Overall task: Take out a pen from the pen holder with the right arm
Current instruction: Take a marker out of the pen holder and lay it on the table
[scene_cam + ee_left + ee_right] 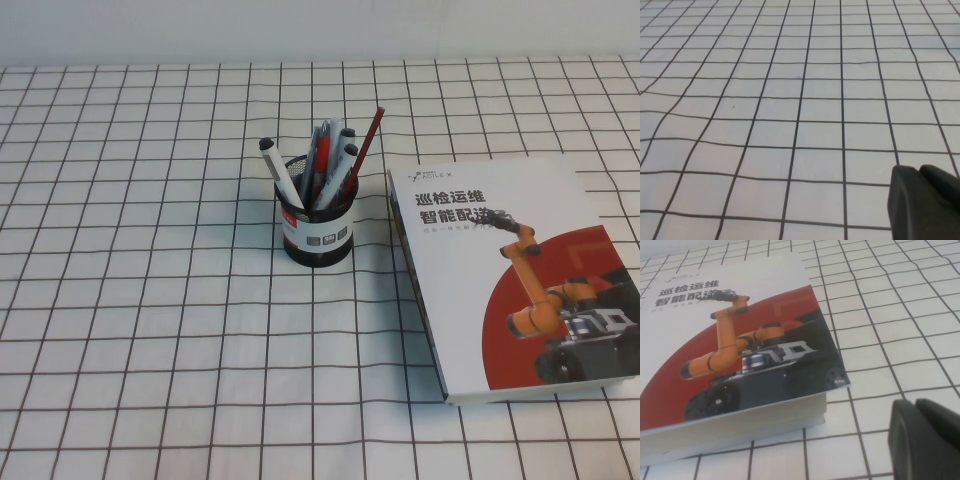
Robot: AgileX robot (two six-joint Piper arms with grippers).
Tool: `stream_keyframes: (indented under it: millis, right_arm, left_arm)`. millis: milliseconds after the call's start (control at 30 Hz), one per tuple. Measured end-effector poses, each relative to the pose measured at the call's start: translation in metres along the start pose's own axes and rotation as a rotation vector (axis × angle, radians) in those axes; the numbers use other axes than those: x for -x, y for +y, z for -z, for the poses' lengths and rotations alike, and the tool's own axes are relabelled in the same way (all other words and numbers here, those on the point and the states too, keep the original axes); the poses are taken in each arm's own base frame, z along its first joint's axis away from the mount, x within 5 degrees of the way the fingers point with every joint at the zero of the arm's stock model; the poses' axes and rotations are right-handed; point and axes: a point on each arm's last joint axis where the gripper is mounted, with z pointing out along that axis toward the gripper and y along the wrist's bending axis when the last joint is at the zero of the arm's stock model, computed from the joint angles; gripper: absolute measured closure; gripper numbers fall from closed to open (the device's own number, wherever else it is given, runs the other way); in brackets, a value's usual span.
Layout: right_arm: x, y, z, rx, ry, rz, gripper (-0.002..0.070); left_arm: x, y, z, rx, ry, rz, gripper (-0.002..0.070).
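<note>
Right wrist view: right pincer was pressed together with nothing in it, low over the table, just off the near right corner of the book. It read as a parked pose. Neither arm showed in the high view, so I'd say the reach hadn't begun.

Left wrist view: left pincer was over bare checked table with nothing near it; couldn't tell its state. That fits the task, where the right arm works and the left sits out.

The book lay flat, cover up, toward the table's right edge, between the right pincer and the target.

The pen holder stood upright about mid-table, near the book's far left corner but apart from it. Pens leaned on its rim and fanned out:
- white marker tipped toward the left edge
- dark red pencil tipped toward the book
- the rest bunched in the middle

The fanning left the tops apart, which gave room to grab.

My read on the pick:
- The pencil looked easiest, being on the right arm's side with its top clear.
- The pincer would need to spread, cross above the book and pull along the lean.
- The holder looked light, so a sideways tug could tip it.
</note>
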Motion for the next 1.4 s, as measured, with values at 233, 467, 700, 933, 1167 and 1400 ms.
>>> stream_keyframes:
  millis: [233, 467, 700, 933, 1167, 1400]
  right_arm:
    - [0.000, 0.000, 0.000, 0.000, 0.000, 0.000, 0.0693]
    - [0.006, 0.002, 0.000, 0.023, -0.064, -0.043, 0.0692]
    - [0.011, 0.004, 0.001, 0.052, -0.124, -0.120, 0.0692]
    - [0.027, 0.005, 0.004, 0.113, -0.291, -0.362, 0.0692]
    - [0.035, 0.003, 0.007, 0.122, -0.382, -0.462, 0.0692]
    - [0.063, 0.017, 0.015, 0.173, -0.256, -0.467, 0.0692]
  left_arm:
    - [0.000, 0.000, 0.000, 0.000, 0.000, 0.000, 0.0678]
    - [0.000, 0.000, 0.000, 0.000, 0.000, 0.000, 0.0678]
    - [0.000, 0.000, 0.000, 0.000, 0.000, 0.000, 0.0678]
    - [0.000, 0.000, 0.000, 0.000, 0.000, 0.000, 0.0678]
    - [0.000, 0.000, 0.000, 0.000, 0.000, 0.000, 0.0678]
    - [0.000, 0.000, 0.000, 0.000, 0.000, 0.000, 0.0678]
